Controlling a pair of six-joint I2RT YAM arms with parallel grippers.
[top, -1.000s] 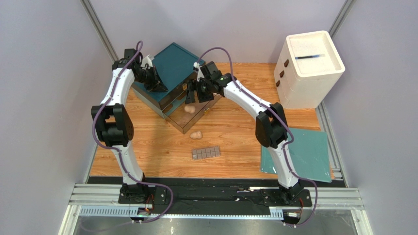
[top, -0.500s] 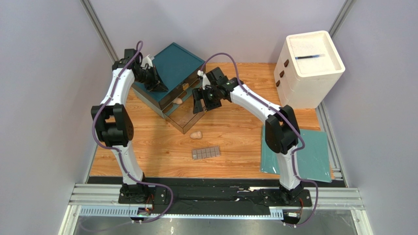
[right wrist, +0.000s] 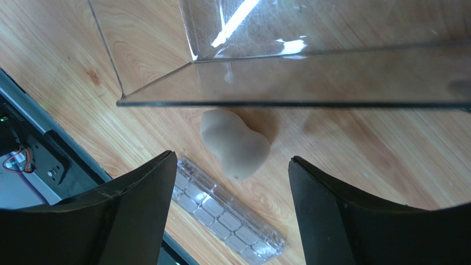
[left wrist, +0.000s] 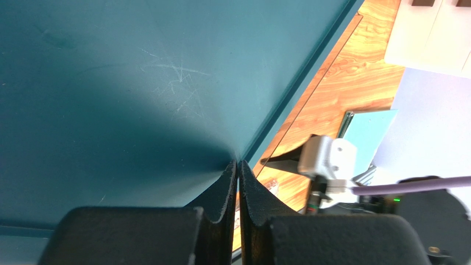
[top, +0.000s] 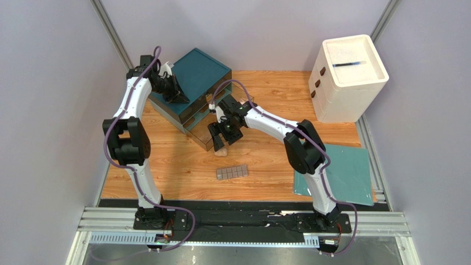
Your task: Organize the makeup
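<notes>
A peach sponge point(right wrist: 235, 142) lies on the wooden table just outside the front wall of the open clear drawer point(right wrist: 309, 83). My right gripper point(right wrist: 232, 160) is open and hangs over the sponge with a finger on each side, not touching it. In the top view the gripper point(top: 217, 139) covers only the far edge of the sponge point(top: 221, 150). The grey-brown palette point(top: 232, 173) lies nearer, and shows in the right wrist view point(right wrist: 224, 212). My left gripper point(left wrist: 237, 163) is shut and empty, tips on the teal drawer box's top point(left wrist: 138, 83). No bottles show.
The teal drawer box point(top: 199, 72) stands at the back left with its clear drawer point(top: 200, 134) pulled out. A white drawer unit point(top: 348, 77) stands at the back right. A flat teal mat point(top: 345, 174) lies at the right front.
My right gripper has moved from over the open drawer toward the near side and now hangs over the loose sponge. The left arm has not moved.
</notes>
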